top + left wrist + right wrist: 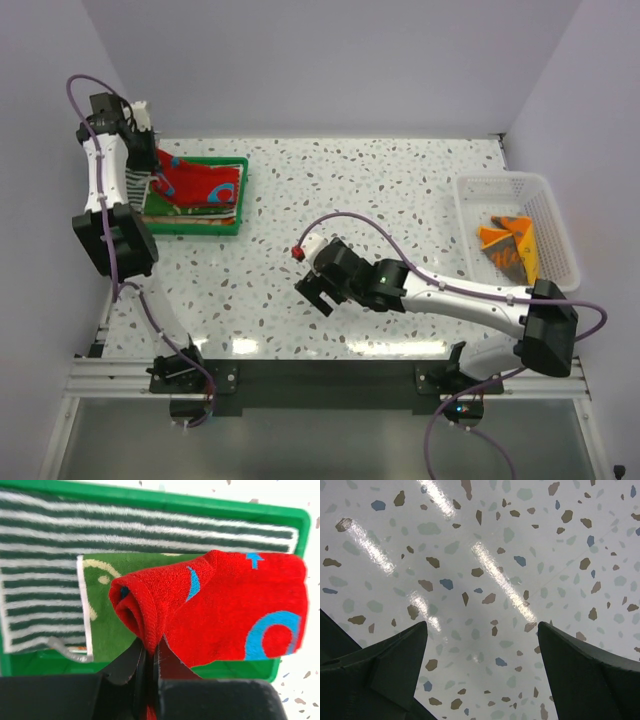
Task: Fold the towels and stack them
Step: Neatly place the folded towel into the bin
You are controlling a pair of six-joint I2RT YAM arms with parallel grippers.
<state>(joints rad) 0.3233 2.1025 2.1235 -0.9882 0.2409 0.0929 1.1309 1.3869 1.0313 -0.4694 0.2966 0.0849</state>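
Stacking apparently explained the left gripper (149, 647) pinching the red terry towel (225, 610) over the green plastic tray (200, 507), while the right gripper (482, 670) hung spread.

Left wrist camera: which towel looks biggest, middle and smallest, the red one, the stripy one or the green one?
1. Stripy towel: covers the most picture.
2. Red towel: nearly as much, but it is held nearer the camera, so unsure.
3. Green towel: mostly hidden behind the red one.
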